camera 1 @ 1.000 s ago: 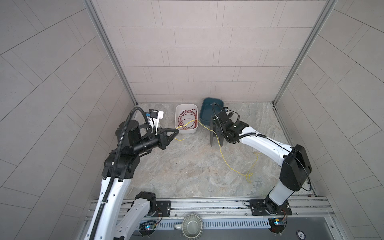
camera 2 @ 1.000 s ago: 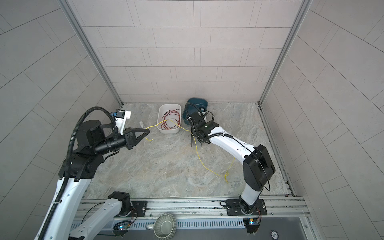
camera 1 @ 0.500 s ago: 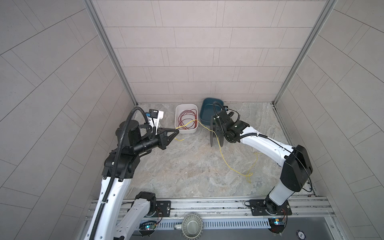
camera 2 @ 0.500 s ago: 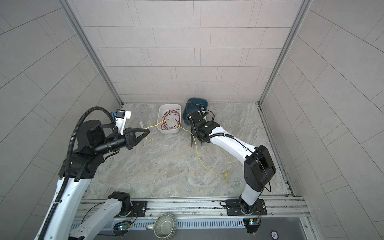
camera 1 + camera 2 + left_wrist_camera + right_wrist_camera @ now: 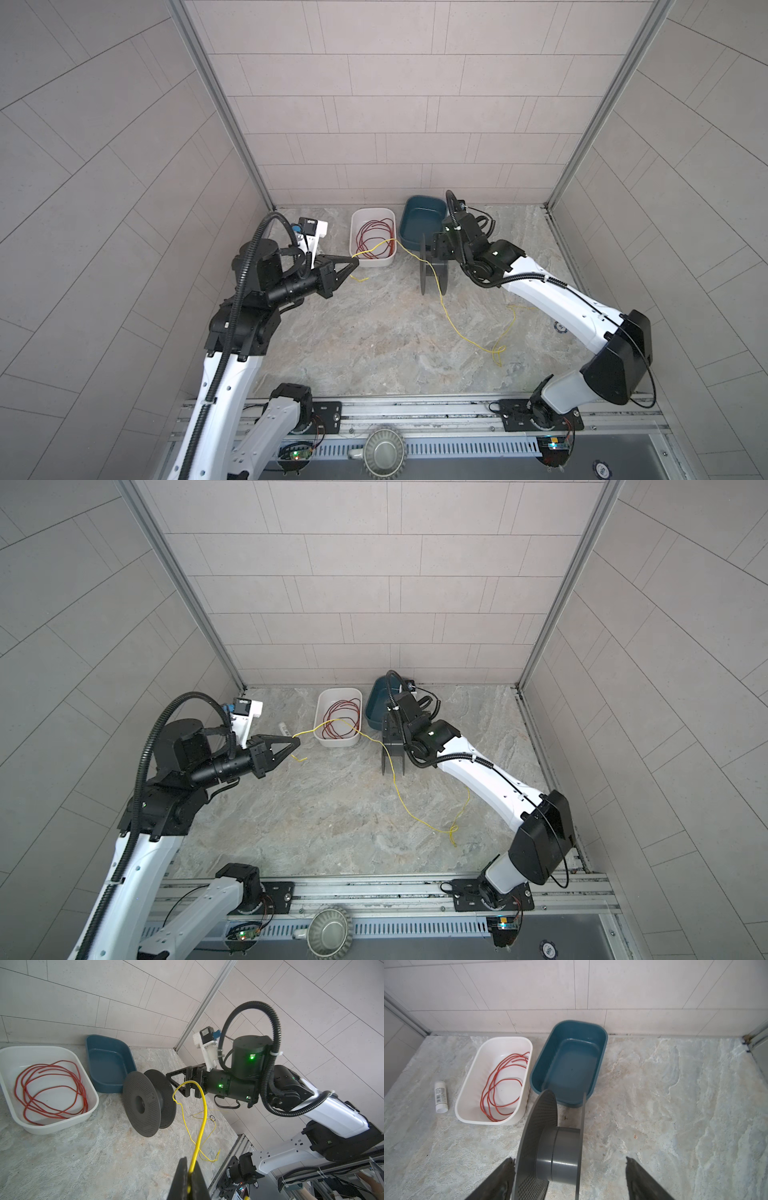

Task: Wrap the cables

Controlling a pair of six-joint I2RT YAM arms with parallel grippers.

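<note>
- Left wrist view: the left claw is pressed together on the yellow cable, which runs out from between its fingers toward the dark grey spool and bends into a loop close by the far flange.
- In both top views the left claw hangs above the marbled surface just beside the white tub; a short tail of cable dangles from its tip.
- From that pinch the yellow cable arcs over the near corner of the white tub, crosses the spool, then trails across the surface to a loose tangle near the right arm; whether it touches the hub I cannot tell.
- Right wrist view: the right claw is spread wide and grips nothing. The spool stands on edge between its fingers – one finger just beside the perforated flange, the other apart from the plain flange.
- The white tub holds a coil of red wire; the blue tub sits just beside it, both behind the spool.
- A small white tube lies on the surface – on the white tub's other side.
</note>
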